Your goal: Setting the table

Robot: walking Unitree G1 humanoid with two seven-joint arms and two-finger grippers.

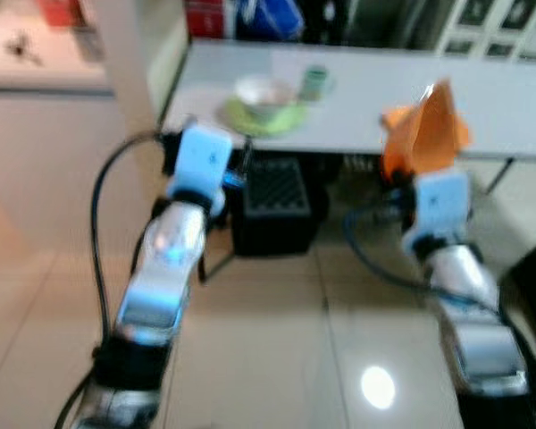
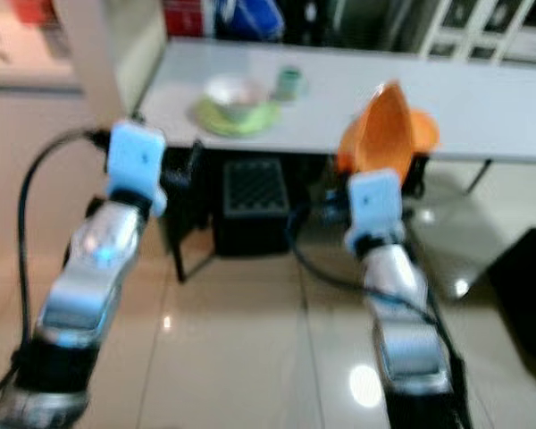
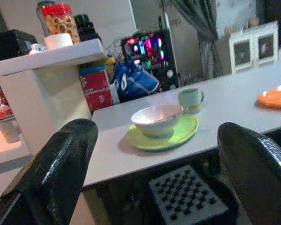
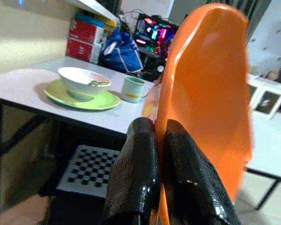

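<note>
On the white table (image 1: 482,98) a white bowl (image 1: 262,93) sits on a green plate (image 1: 266,118), with a pale green mug (image 1: 314,82) just behind them. My right gripper (image 4: 160,125) is shut on the rim of an orange plate (image 4: 206,89), held upright near the table's front edge. In the left wrist view a second orange plate (image 3: 276,97) lies flat on the table. My left gripper (image 3: 157,127) is open and holds nothing. It hangs before the table's left end and faces the bowl.
A black box with a checkered top stands on the floor under the table. A white counter (image 3: 47,56) with a jar (image 3: 61,21) rises at the table's left end. Red boxes (image 3: 99,89) and a blue bag (image 3: 133,82) lie behind. Tiled floor (image 1: 277,340) stretches in front.
</note>
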